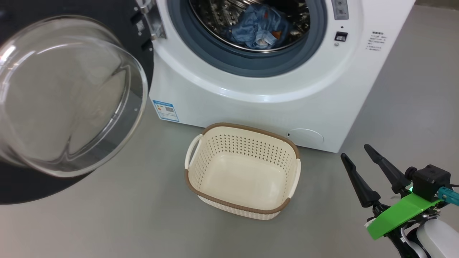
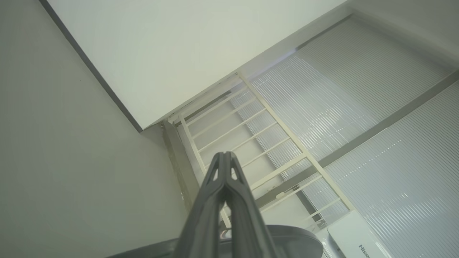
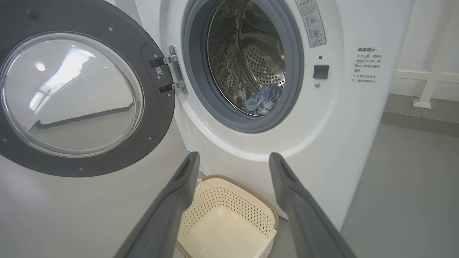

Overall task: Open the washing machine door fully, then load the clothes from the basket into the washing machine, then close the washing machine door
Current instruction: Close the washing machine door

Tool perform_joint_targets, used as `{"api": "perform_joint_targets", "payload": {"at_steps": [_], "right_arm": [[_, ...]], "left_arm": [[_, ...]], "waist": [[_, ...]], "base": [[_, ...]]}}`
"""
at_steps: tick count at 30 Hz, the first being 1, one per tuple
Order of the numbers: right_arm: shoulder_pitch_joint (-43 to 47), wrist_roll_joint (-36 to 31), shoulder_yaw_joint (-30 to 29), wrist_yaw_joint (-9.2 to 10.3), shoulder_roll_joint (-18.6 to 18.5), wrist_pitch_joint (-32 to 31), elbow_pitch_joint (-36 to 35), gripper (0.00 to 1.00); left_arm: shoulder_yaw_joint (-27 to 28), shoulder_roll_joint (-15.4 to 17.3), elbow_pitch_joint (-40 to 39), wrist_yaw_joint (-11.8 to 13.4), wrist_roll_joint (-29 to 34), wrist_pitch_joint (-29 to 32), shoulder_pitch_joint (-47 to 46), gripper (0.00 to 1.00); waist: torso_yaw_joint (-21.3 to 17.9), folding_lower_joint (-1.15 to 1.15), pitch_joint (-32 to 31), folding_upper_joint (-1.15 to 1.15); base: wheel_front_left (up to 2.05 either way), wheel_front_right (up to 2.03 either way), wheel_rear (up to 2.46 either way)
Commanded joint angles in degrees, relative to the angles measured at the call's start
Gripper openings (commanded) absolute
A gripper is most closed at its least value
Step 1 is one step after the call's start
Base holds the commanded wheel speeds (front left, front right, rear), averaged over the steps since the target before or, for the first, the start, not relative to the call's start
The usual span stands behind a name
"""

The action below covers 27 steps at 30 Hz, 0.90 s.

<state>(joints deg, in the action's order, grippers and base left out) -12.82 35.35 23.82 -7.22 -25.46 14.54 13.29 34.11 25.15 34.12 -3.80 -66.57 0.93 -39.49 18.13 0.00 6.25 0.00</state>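
The white washing machine point(image 1: 258, 96) point(image 3: 344, 118) stands with its door point(image 1: 68, 96) point(image 3: 75, 89) swung wide open to the left. Light blue clothes point(image 1: 260, 27) point(image 3: 263, 100) lie crumpled in the steel drum. The cream basket point(image 1: 244, 170) point(image 3: 226, 218) sits on the floor before the machine, with nothing in it. My right gripper point(image 1: 355, 150) point(image 3: 233, 157) is open, low to the right of the basket, fingers pointing towards the machine, nothing between them. In the left wrist view my left gripper point(image 2: 224, 156) is shut on nothing, aimed up at a wall and window.
Grey floor point(image 1: 125, 222) surrounds the basket. The open door overhangs the floor at the left. A white railing point(image 2: 251, 125) point(image 3: 426, 82) and window blinds point(image 2: 358, 107) stand behind. A blue label point(image 1: 165, 111) marks the machine's lower left front.
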Motion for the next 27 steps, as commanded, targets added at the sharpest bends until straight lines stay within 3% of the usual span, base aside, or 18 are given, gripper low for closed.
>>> {"api": "perform_joint_targets", "payload": {"at_steps": [1,9,27], "right_arm": [[-1.48,0.52,0.72,-0.26,-1.47,0.46,-1.40,1.00],[-1.63,0.75,0.76,-0.26,-3.93,0.46,-1.98,1.00],[-2.55,0.80,0.12,-0.26,-6.26,0.46,-2.98,1.00]], "left_arm": [[1.82,4.24,0.21,-0.56,-1.13,0.49,-1.67,0.00],[8.13,7.32,11.93,-1.19,-6.60,1.42,-1.99,0.00],[8.69,8.52,21.97,-3.12,-8.61,2.88,-3.48,0.00]], "waist": [[-1.08,0.00,0.94,0.00],[-2.78,0.00,2.52,0.00],[-4.05,0.00,6.81,0.00]], "base": [[0.00,0.00,0.00],[0.00,0.00,0.00],[0.00,0.00,0.00]]}}
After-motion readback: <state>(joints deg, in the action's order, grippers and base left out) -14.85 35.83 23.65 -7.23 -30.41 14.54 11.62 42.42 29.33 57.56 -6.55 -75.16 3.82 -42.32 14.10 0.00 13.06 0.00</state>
